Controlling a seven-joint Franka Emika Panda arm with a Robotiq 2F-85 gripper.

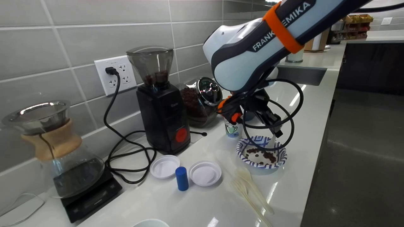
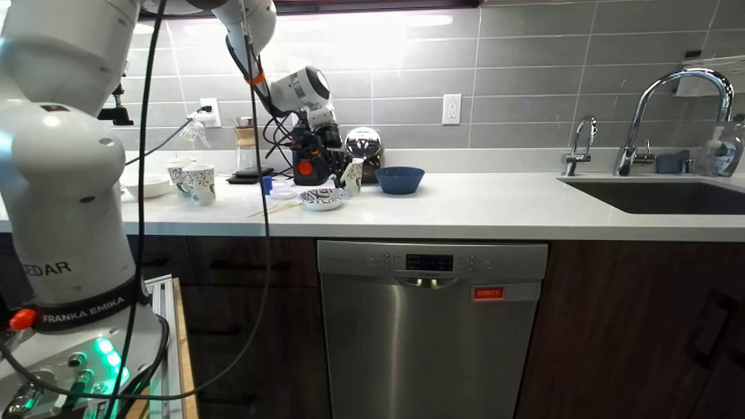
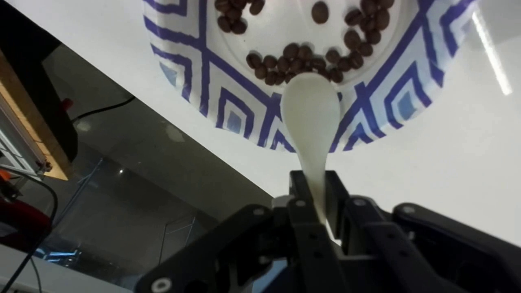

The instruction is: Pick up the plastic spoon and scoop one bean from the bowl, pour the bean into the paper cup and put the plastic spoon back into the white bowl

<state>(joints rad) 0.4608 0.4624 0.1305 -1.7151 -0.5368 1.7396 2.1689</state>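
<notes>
Grey tiles [image 1: 120, 41] rise behind a glossy white worktop [image 2: 495, 203] and a black coffee grinder [image 1: 159, 119]. The end effector [image 3: 316, 179] is clamped on the handle of the plastic spoon [image 3: 311, 108], whose head reaches over the sloping wall of the blue-patterned white bowl [image 3: 240, 103]. Its tip overlaps coffee beans [image 3: 295, 61] in the wrist view; whether it touches them, I cannot tell. The paper cup [image 2: 354, 176] stands upright between that bowl and the dark blue bowl [image 2: 400, 181].

The table [image 1: 189, 206] carries the patterned bowl [image 1: 260, 165] below the tool [image 3: 315, 181], the paper cup [image 1: 233, 130] and dark blue bowl [image 2: 399, 181] to one side, and white discs [image 1: 205, 172], a blue cylinder [image 1: 182, 179] and cutlery [image 1: 257, 191] to the other.
</notes>
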